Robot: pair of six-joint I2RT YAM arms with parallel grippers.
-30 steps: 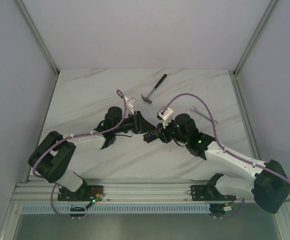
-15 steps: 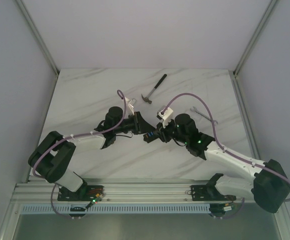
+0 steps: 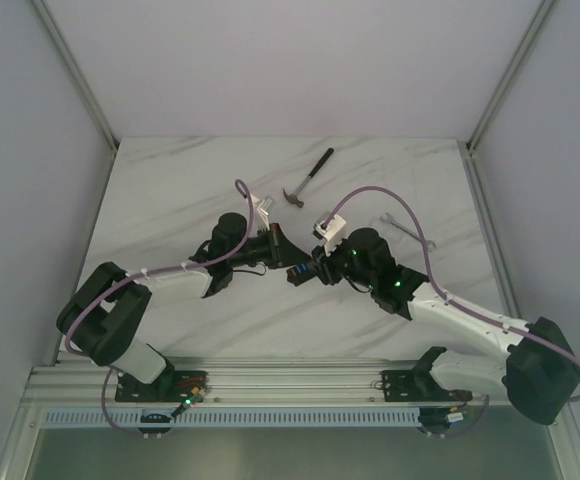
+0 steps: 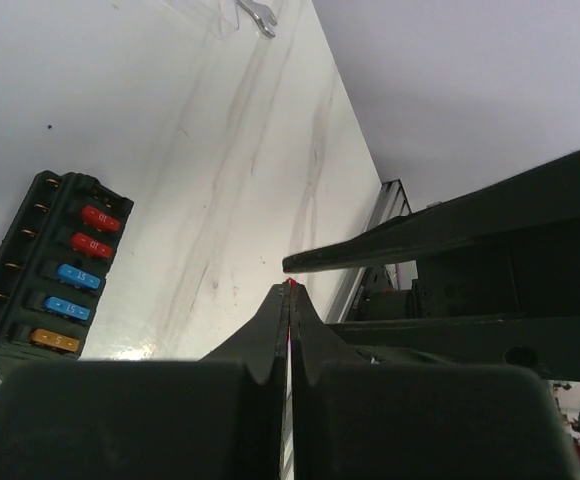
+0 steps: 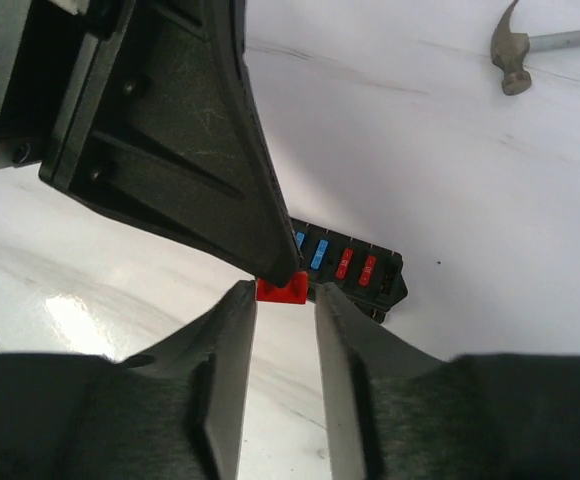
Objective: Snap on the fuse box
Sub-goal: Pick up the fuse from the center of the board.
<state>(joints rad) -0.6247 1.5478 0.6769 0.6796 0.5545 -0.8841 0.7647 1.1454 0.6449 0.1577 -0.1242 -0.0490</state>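
From above, the fuse box (image 4: 55, 265) is partly hidden beneath the grippers; it lies flat on the table (image 3: 170, 200). Both arms reach inward, tips meeting just above it. The left gripper (image 4: 290, 287) pinches one red fuse (image 5: 282, 290); the right gripper (image 5: 284, 293) stands narrow around it, grip unclear. Beyond the box: one hammer (image 3: 308, 180), one wrench (image 3: 402, 228).

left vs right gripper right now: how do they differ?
Jaws: the left gripper's are pressed together, the right gripper's stand apart. Fuse: the left gripper pinches only a thin red edge at its tip; the red fuse spans the gap between the right gripper's fingers, clamped or not I cannot tell. Shared: both meet at that fuse, near the fuse box.
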